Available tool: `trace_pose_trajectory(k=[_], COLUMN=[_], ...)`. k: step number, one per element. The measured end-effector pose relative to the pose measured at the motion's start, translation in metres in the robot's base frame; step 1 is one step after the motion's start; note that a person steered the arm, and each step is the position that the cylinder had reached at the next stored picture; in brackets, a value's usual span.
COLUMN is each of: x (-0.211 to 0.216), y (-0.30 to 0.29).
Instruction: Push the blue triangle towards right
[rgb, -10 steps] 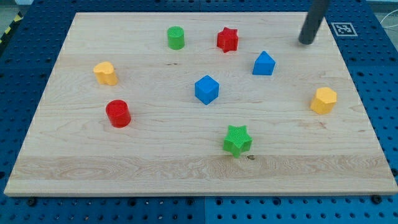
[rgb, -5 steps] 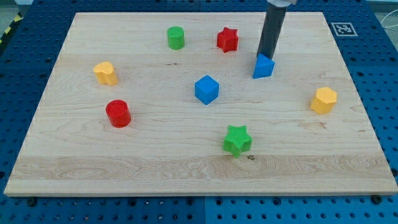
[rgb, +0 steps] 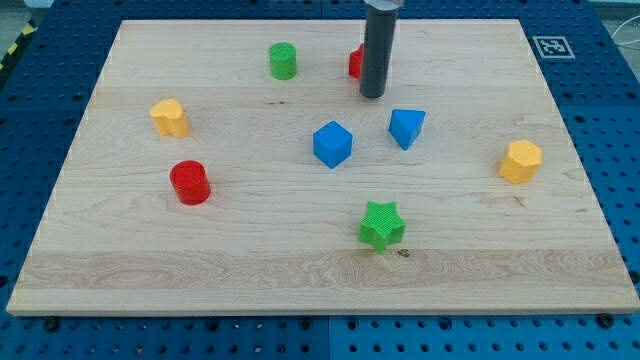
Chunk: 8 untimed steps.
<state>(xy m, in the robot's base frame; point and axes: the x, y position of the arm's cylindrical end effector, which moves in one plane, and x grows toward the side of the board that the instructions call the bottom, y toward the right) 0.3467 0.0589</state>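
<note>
The blue triangle lies on the wooden board, right of centre. My tip is up and to the left of it, a short gap away, not touching. The rod rises from there out of the view's top and hides most of the red star. A blue cube sits just left of the triangle.
A green cylinder is at the top, a yellow block and a red cylinder at the left. A green star is below centre. A yellow hexagonal block is at the right.
My tip swept from the board's top right leftwards past the blue triangle. The triangle shifted down-left and turned. The rod now covers the red star.
</note>
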Motion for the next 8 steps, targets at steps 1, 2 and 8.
trace_pose_trajectory(k=[1, 2, 8], x=[0.029, 0.071, 0.003], y=[-0.005, -0.005, 0.086])
